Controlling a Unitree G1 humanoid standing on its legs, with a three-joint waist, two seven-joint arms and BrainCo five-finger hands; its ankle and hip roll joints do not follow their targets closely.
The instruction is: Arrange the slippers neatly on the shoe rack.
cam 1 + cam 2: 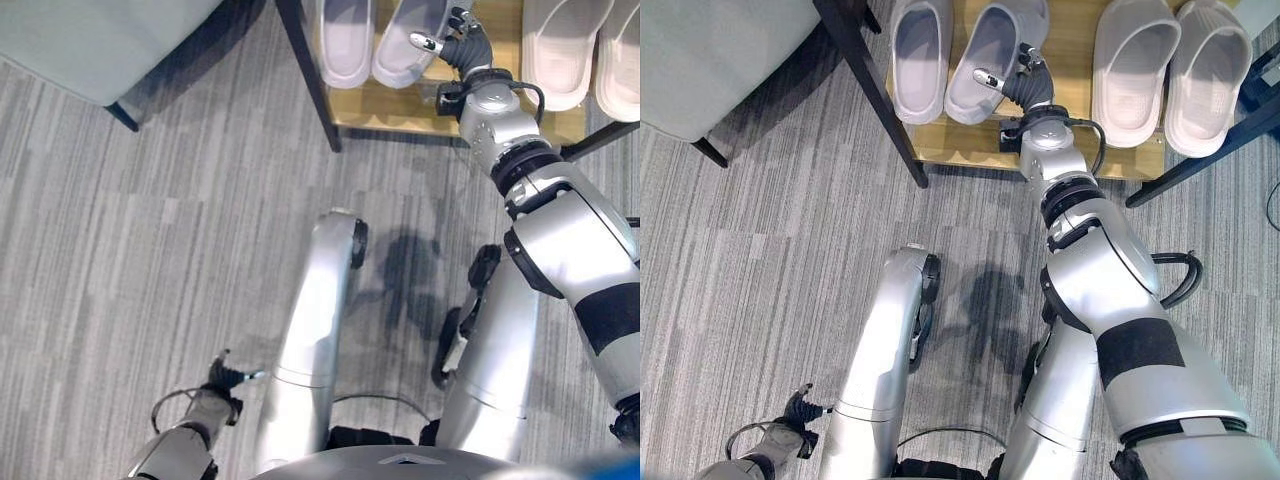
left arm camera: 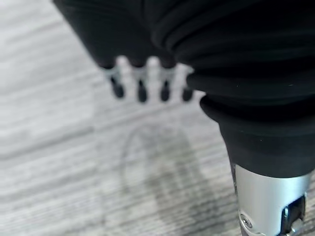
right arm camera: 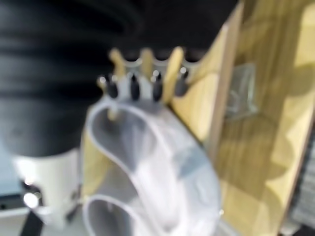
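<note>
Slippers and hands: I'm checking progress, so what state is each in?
Grey slippers: on the rack, one skewed.
Beige slippers: on the rack, side by side.
Right hand: open at the skewed grey slipper.
Left hand: idle over the floor, holding nothing.

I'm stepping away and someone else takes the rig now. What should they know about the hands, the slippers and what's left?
Right hand: on the rack, thumb over the heel of the tilted grey slipper, fingers by its side; not gripping it.
Left hand: idle low over the floor, fingers relaxed, holding nothing.
Slippers: grey pair on the rack's left, the other grey slipper straight; white pair on the right, side by side.
Done: all four are on the rack.
Left: straighten the tilted one beside its mate, then withdraw.
</note>
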